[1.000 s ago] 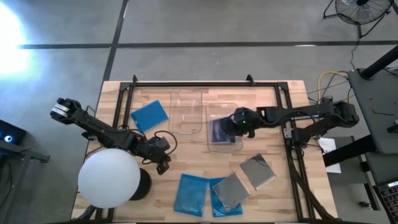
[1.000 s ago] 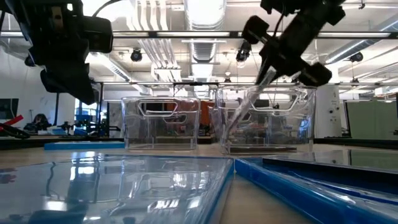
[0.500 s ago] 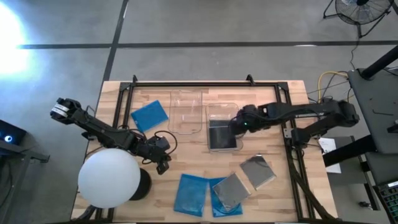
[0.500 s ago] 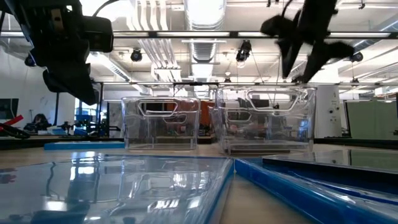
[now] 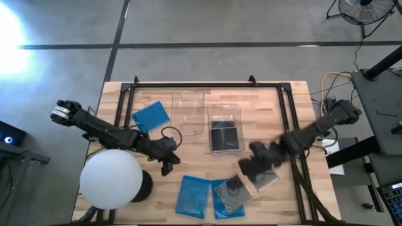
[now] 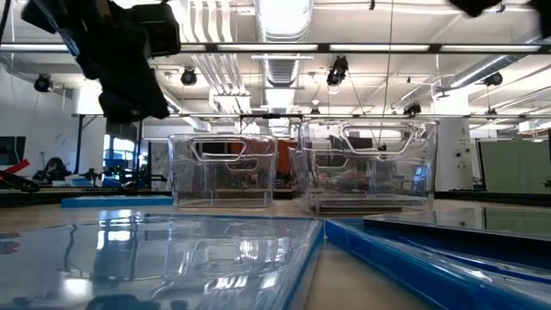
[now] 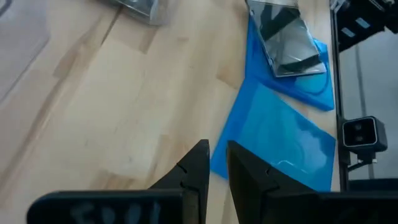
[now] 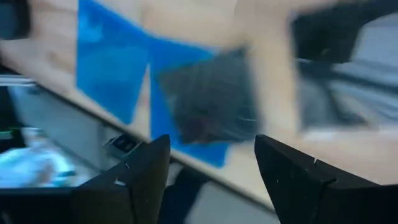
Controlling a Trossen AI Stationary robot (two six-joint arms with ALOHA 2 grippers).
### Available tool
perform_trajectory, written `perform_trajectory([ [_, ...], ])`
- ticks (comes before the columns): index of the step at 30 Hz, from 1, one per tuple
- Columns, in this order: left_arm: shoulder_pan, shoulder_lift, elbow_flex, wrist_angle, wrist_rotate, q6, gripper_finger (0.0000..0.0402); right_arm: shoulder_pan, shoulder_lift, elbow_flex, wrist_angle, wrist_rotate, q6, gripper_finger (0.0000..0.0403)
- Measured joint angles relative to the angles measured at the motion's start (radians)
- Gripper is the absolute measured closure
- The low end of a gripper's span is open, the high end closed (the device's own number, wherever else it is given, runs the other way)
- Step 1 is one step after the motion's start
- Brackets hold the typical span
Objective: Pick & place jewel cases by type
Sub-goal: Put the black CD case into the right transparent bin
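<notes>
A dark jewel case (image 5: 225, 135) lies flat on the floor of the right clear bin (image 5: 237, 110). Two grey cases (image 5: 265, 176) (image 5: 231, 188) and two blue ones (image 5: 193, 194) (image 5: 233, 209) lie near the front edge; the nearer grey one rests on a blue one. Another blue case (image 5: 151, 116) lies at the far left. My right gripper (image 5: 251, 166) (image 8: 211, 162) hovers open above the grey cases, with nothing between its fingers. My left gripper (image 5: 168, 162) (image 7: 216, 168) is shut over bare wood beside the blue case (image 7: 280, 146).
A second clear bin (image 5: 190, 113) stands left of the first; both show in the low view (image 6: 224, 172) (image 6: 366, 168). A big white ball (image 5: 112, 179) sits at the near left. A black frame (image 5: 207, 85) runs along the far edge and both sides.
My right gripper has opened and let go of the dark case, which dropped from a tilt to lie flat in the right bin. It then rose and swung toward the near edge, over the grey cases. My left gripper has shifted slightly toward the right.
</notes>
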Motion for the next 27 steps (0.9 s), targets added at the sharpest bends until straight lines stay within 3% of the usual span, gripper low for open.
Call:
perform_trajectory([
  [4, 0.041, 0.059, 0.000, 0.092, 0.140, 0.063, 0.0365, 0.175, 0.052, -0.081, 0.172, 0.107, 0.296, 0.0177],
  [7, 0.049, 0.129, 0.014, 0.194, 0.251, 0.106, 0.0365, 0.252, 0.128, -0.103, 0.284, 0.111, 0.414, 0.0178],
  [19, 0.094, 0.392, 0.246, 0.152, 0.291, 0.316, 0.0365, 0.290, 0.403, -0.031, 0.373, 0.037, 0.418, 0.0179],
  [23, 0.097, 0.450, 0.322, 0.150, 0.291, 0.379, 0.0365, 0.307, 0.440, -0.041, 0.393, 0.056, 0.428, 0.0179],
  [27, 0.096, 0.507, 0.386, 0.143, 0.291, 0.436, 0.0365, 0.309, 0.457, -0.045, 0.392, 0.151, 0.419, 0.0179],
])
